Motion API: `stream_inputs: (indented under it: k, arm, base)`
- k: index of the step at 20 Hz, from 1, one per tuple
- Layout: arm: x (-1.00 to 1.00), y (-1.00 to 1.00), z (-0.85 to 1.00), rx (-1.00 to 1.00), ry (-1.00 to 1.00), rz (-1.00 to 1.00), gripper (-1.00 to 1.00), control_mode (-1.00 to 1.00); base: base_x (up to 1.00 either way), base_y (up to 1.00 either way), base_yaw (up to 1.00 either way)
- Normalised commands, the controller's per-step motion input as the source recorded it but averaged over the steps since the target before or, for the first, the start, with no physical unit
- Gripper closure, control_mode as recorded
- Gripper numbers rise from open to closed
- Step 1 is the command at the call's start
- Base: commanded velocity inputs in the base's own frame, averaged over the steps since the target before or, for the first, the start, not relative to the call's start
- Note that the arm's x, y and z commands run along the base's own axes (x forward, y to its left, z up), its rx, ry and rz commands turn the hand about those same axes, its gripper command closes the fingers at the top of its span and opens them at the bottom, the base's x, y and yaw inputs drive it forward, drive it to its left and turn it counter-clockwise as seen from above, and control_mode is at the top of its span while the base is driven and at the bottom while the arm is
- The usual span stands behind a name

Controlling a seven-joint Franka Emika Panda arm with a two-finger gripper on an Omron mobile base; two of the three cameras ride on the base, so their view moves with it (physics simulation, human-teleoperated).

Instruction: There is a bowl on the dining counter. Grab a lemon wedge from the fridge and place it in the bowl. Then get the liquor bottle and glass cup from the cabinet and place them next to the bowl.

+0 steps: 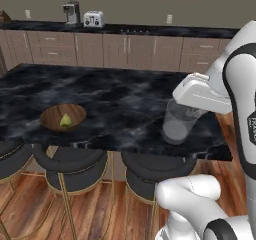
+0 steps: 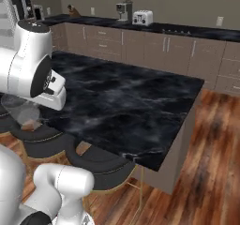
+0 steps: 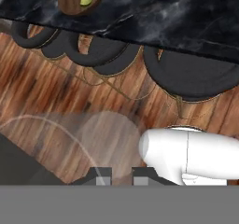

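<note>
End effector [image 3: 115,175] closed on the short clear greyish glass tumbler [image 1: 180,122], held over the floor short of the near edge of the black white-veined marble bench [image 1: 115,99].
The wide shallow brown wooden bowl [image 1: 63,117] rests on the bench, well apart to the left, with the small yellow-green lemon wedge [image 1: 65,120] inside. Round dark stools [image 1: 75,166] line the near side.

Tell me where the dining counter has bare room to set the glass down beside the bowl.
The dining counter is bare between the bowl, holding the lemon wedge, and the glass cup in the gripper. Behind the bowl is bare too. Only the bowl's spot is occupied.
</note>
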Motion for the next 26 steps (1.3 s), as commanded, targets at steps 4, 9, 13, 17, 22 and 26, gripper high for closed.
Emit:
stream_inputs:
  k: [4,9,13,17,22,26]
  arm:
    - [0.00,0.00,0.00,0.00,0.00,0.00,1.00,1.00]
    - [0.00,0.00,0.00,0.00,0.00,0.00,1.00,1.00]
    - [0.00,0.00,0.00,0.00,0.00,0.00,1.00,1.00]
    - [0.00,0.00,0.00,0.00,0.00,0.00,1.00,1.00]
    - [0.00,0.00,0.00,0.00,0.00,0.00,1.00,1.00]
    - [0.00,0.00,0.00,0.00,0.00,0.00,1.00,1.00]
  base:
    - [-0.01,1.00,-0.24]
    - [0.00,1.00,-0.19]
    - [0.00,1.00,-0.20]
    - [0.08,1.00,-0.28]
    - [0.46,0.96,-0.32]
    - [0.68,0.64,-0.28]
